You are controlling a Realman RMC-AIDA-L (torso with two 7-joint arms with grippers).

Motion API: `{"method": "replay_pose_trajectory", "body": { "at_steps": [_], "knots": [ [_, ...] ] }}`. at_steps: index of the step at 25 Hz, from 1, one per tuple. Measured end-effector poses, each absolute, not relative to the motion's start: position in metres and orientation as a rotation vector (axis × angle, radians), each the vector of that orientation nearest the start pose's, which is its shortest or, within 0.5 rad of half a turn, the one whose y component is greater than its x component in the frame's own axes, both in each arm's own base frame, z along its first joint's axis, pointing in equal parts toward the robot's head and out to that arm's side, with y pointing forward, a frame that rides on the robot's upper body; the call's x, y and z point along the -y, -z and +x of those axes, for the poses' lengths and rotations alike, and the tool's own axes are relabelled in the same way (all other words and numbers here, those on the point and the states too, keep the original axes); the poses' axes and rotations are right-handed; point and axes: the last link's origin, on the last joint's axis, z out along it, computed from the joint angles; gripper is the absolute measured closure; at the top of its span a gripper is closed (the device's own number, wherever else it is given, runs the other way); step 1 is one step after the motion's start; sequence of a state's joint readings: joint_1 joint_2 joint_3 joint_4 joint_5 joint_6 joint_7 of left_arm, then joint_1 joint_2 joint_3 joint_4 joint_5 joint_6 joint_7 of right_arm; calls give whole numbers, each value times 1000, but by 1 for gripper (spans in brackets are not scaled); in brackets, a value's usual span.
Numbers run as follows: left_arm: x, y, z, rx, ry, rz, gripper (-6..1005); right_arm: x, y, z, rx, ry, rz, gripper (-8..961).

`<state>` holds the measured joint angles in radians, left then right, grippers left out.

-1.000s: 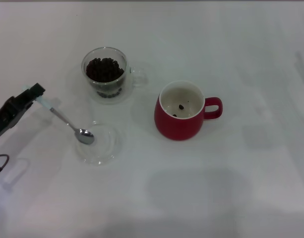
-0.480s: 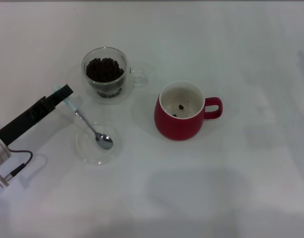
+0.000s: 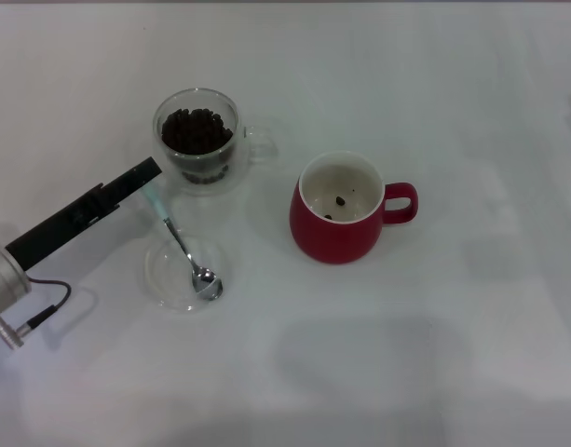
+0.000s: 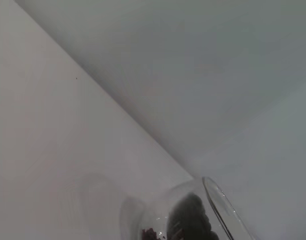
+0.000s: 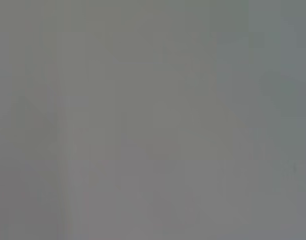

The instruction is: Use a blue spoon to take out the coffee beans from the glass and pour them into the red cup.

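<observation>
The blue spoon (image 3: 178, 238) is a small teaspoon — a shiny metal bowl and thin stem, with a pale light-blue handle. The left gripper (image 3: 147, 176) is letting go of that handle at its upper end, jaws opening, just beside the glass (image 3: 199, 140). The spoon slants down from there, and its bowl sits over the near right edge of a flat clear saucer (image 3: 169, 275); whether it touches the saucer I cannot tell.

The glass is clear and double-walled with a clear side handle, filled with dark, nearly black coffee beans (image 3: 197, 129). In the left wrist view only its rim and part of the beans show. To its right, well apart, stands the red cup (image 3: 340, 209) — glossy, rounded, white inside, loop handle pointing right, with a couple of beans at its bottom.

No writing or brand can be read on any of these things. The right gripper is nowhere to be seen; its wrist view shows only a blank grey field.
</observation>
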<state>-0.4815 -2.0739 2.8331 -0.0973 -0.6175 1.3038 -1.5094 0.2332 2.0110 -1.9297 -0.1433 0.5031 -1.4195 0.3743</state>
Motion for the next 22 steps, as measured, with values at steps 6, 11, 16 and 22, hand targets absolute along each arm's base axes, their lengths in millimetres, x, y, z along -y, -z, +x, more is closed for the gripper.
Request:
{"method": "replay_pose_trajectory", "body": {
  "at_steps": [6, 11, 16, 22],
  "knots": [
    [-282, 39, -347, 1571, 1075, -1870, 445, -264, -50, 377, -547, -841, -1411, 89],
    [-280, 6, -371, 1326, 1026, -1764, 226, -264, -50, 376, -545, -844, -1411, 89],
    [-279, -11, -382, 1012, 899, -1693, 114, -268, -48, 379, -559, -811, -1422, 88],
    [-280, -8, -379, 682, 705, -1588, 114, -270, -44, 383, -567, -750, -1436, 88]
  ]
}}
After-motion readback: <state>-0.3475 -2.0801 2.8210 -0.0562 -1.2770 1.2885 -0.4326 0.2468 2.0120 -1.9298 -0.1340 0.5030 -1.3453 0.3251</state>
